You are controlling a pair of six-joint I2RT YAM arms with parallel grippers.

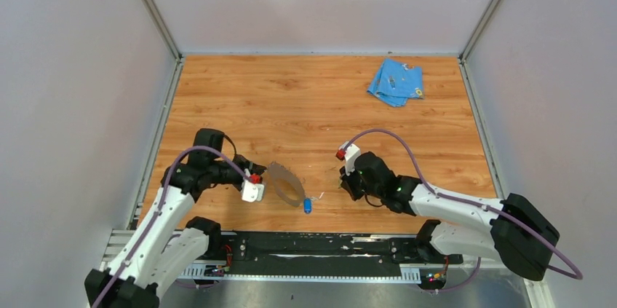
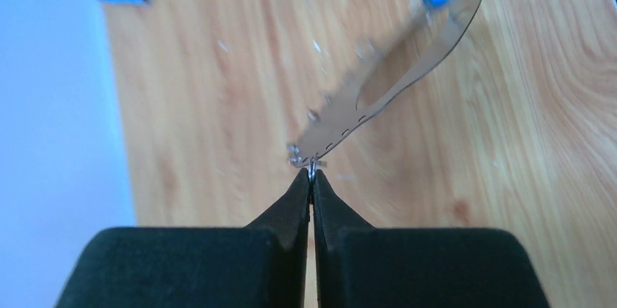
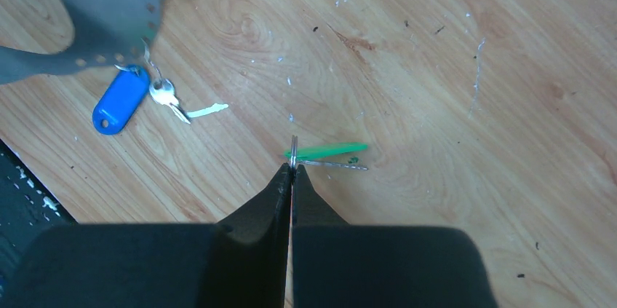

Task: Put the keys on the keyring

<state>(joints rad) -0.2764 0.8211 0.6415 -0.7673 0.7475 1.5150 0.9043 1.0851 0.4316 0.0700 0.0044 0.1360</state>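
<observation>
Your left gripper is clamped on the near tip of the keyring, jaws together with only the thin metal between them. In the left wrist view the band juts away from the fingertips toward two o'clock, slanted over the table.

The blue key lies at the band's far end, about four o'clock from it when seen from overhead. It looks already hooked into one of the edge holes, though the link is too fine to be sure.

Your right gripper is pinched shut on the thin metal loop of the green key. The key points off toward three o'clock from the fingertips. Whether it touches the wood you cannot tell. From overhead it sits well apart from the band, at three o'clock of it.

The step in hand looks like bringing the green key onto the band. Hold the left arm steady so the holes give you a fixed target. Carry the right hand toward nine o'clock slowly and aim the loop at a free hole away from the blue key. Both grips are by the fingertips alone, so avoid twisting, since either piece could slip. The cloth, far off at one o'clock, is no obstacle.
</observation>
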